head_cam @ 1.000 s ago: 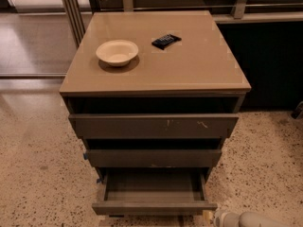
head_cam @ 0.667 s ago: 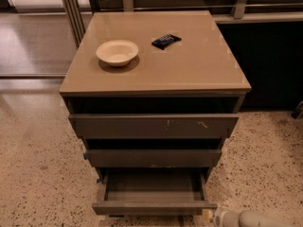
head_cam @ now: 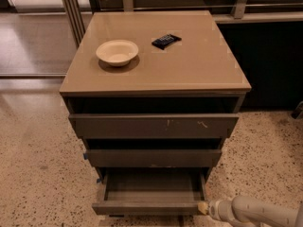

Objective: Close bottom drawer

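Observation:
The bottom drawer (head_cam: 151, 206) is pulled out from the grey-brown cabinet (head_cam: 156, 70), and its shallow tray body shows empty. Its plain dark front runs along the bottom of the camera view. My gripper (head_cam: 203, 208) comes in from the lower right on a pale arm. Its tip rests against the right end of the drawer's front. Above the bottom drawer sit the mid-width drawer front (head_cam: 154, 158) and the widest front (head_cam: 154, 126) with pale scratch marks.
A white bowl (head_cam: 117, 52) and a dark wrapped bar (head_cam: 166, 40) lie on the cabinet top. Speckled floor (head_cam: 38, 174) surrounds the cabinet. A dark wall panel (head_cam: 270, 65) stands at the right and metal posts (head_cam: 71, 8) at the back left.

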